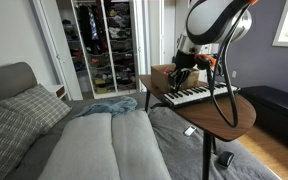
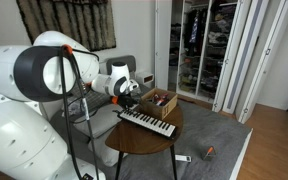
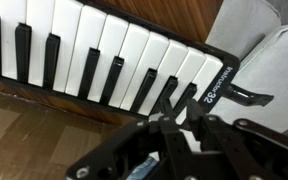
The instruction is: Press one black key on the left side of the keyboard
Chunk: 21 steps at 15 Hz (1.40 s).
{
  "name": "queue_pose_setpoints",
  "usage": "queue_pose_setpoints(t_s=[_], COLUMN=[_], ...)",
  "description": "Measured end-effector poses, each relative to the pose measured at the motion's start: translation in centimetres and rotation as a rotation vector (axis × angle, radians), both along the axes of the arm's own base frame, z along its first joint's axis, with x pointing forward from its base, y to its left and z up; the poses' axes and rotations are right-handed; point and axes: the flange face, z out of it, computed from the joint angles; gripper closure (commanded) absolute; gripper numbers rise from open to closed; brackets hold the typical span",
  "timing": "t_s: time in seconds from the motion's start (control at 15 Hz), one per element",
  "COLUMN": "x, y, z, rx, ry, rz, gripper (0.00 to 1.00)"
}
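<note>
Hovering at the bottom of the wrist view, my tool (image 3: 174, 135) (spread or pressed together, I cannot tell) hangs over the keyboard (image 3: 114, 55), which crosses the upper frame on the desk (image 1: 239, 115). Descending slightly off-line could catch a white key (image 3: 67, 30); the black keys (image 3: 89, 72) are narrow.

keyboard (image 1: 196, 96): 1 | cardboard box (image 2: 160, 101): 1 | round table (image 1: 236, 119): 1 | bed (image 1: 114, 145): 1 | end effector (image 3: 180, 128): 1

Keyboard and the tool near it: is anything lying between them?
Nothing shows between them in the wrist view: the tool sits right at the keyboard's near edge, with bare brown table beside it.
</note>
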Motion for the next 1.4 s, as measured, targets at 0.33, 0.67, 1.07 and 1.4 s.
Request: queue_pose_setpoints(t_s=[0.33, 0.67, 1.07, 1.4], x=[-0.6, -2.6, -6.1, -8.8], y=[-0.4, -1.1, -2.2, -4.1], z=[2.7, 6.3, 10.4, 13.4], rx=[0.008, 0.006, -0.004, -0.03], ry=[-0.043, -0.047, -0.013, -0.005], rz=[-0.006, -0.006, -0.047, -0.142], gripper=[0.12, 0.0, 0.0, 0.0])
